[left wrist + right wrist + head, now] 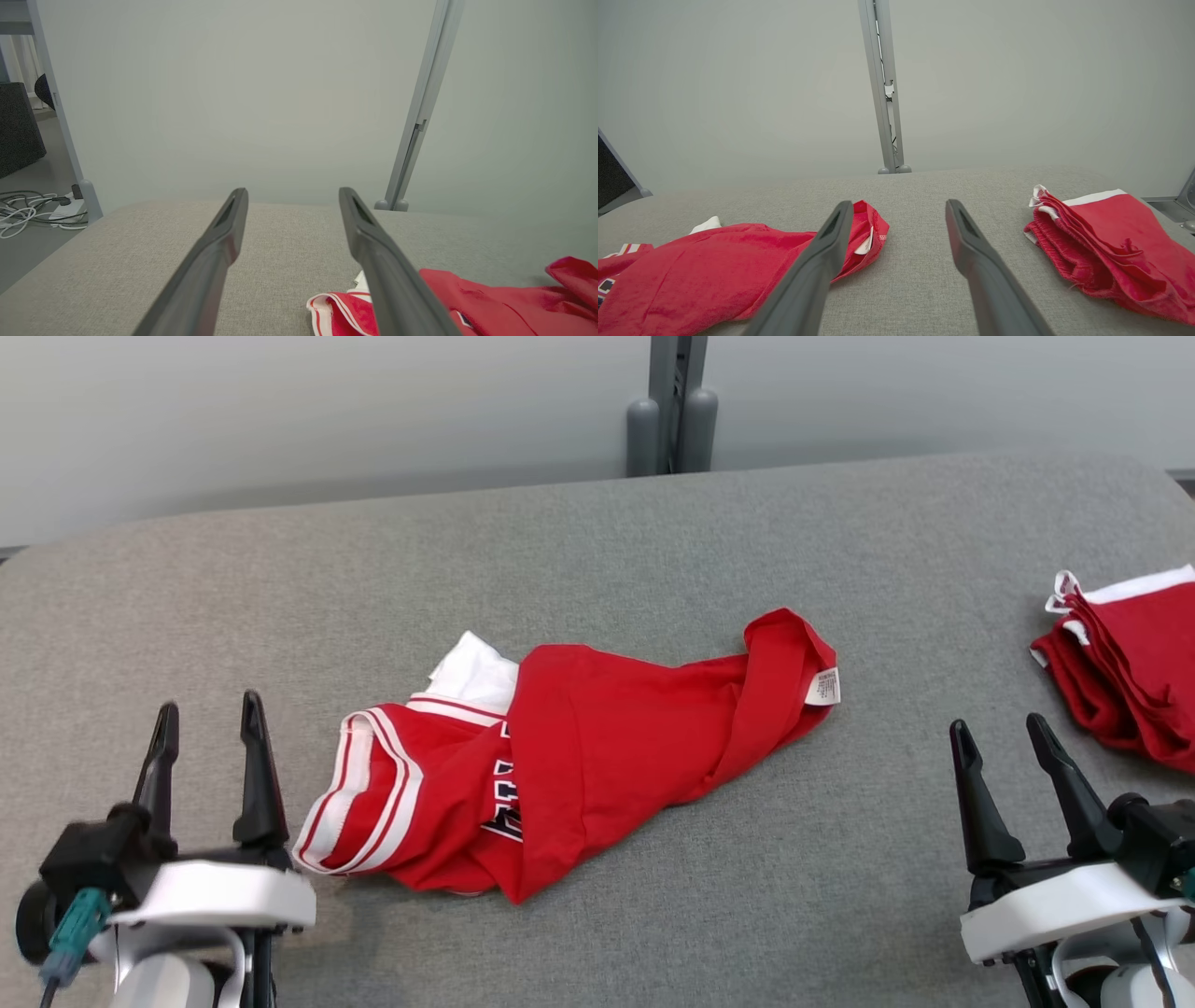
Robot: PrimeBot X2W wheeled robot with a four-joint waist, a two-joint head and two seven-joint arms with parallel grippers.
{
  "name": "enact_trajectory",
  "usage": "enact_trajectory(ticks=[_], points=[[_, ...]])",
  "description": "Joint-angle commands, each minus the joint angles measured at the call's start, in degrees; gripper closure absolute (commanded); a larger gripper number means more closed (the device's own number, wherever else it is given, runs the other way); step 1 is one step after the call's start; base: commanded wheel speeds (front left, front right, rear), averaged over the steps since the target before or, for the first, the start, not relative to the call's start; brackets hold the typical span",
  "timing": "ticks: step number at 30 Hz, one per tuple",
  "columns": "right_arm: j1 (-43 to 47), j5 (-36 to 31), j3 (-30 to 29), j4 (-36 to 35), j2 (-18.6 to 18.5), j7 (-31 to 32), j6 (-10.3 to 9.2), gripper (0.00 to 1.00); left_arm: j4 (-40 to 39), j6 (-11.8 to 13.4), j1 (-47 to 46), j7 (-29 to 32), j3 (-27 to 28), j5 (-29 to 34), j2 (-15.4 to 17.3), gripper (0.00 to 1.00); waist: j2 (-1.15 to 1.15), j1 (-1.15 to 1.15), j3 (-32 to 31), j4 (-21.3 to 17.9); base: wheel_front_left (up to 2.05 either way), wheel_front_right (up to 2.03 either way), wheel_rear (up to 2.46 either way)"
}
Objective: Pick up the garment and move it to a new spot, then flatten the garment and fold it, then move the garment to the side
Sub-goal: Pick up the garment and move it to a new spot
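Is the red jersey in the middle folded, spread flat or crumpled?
Crumpled. The red jersey lies bunched and twisted on the grey table, striped trim doubled over, label showing.

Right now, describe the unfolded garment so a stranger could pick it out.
Start at the grey fabric-covered table; look at its middle. The crumpled red jersey with white-striped trim lies there. Unlike the folded red garment at the right edge, it shows dark lettering and a white tag.

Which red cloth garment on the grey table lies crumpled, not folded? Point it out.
The red jersey with white-striped trim, bunched up in the middle. The plain red garment at the right edge lies folded in flat layers.
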Motion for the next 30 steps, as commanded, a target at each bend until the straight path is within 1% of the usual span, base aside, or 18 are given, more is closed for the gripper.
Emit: enact_trajectory(ticks=[1,4,6,8,13,16,21,30], points=[[0.9,-0.4,-0.2,-0.1,-0.5,0.3,0.01,0.0,-0.6,0.3,1.9,-0.3,0.6,-0.4,0.6,0.0,0.0,0.0,-1.4,0.9,0.0,0.0,0.0],[1.6,-0.3,-0.2,0.2,-0.7,0.6,0.01,0.0,-1.3,-0.5,4.4,-0.2,0.9,-1.0,1.3,0.0,0.0,0.0,-2.6,1.3,0.0,0.0,0.0],[2.0,-0.2,-0.2,0.3,-0.8,0.6,0.01,0.0,-1.7,-0.4,5.3,0.1,0.7,-1.1,1.3,0.0,0.0,0.0,-2.9,1.4,0.0,0.0,0.0],[2.5,-0.1,-0.1,0.5,-0.8,0.9,0.01,0.0,-2.4,-0.5,6.8,1.0,0.4,-1.4,1.7,0.0,0.0,0.0,-3.6,1.6,0.0,0.0,0.0],[3.8,0.1,0.2,0.5,-1.1,1.4,0.01,0.0,-4.2,-1.7,9.6,3.7,-0.9,-1.6,3.0,0.0,0.0,0.0,-5.4,1.8,0.0,0.0,0.0],[4.8,0.1,0.3,0.4,-1.2,1.8,0.01,0.0,-4.7,-1.8,10.9,4.7,-1.6,-1.1,3.8,0.0,0.0,0.0,-6.6,1.8,0.0,0.0,0.0],[6.3,0.2,0.2,0.2,-1.2,2.3,0.01,0.0,-5.8,-0.6,13.2,5.7,-1.8,-0.7,4.2,0.0,0.0,0.0,-8.0,1.7,0.0,0.0,0.0],[7.7,0.0,-0.1,-0.5,-1.0,3.0,0.01,0.0,-8.1,0.9,14.7,7.1,-2.7,0.3,4.7,0.0,0.0,0.0,-8.4,1.8,0.0,0.0,0.0]])
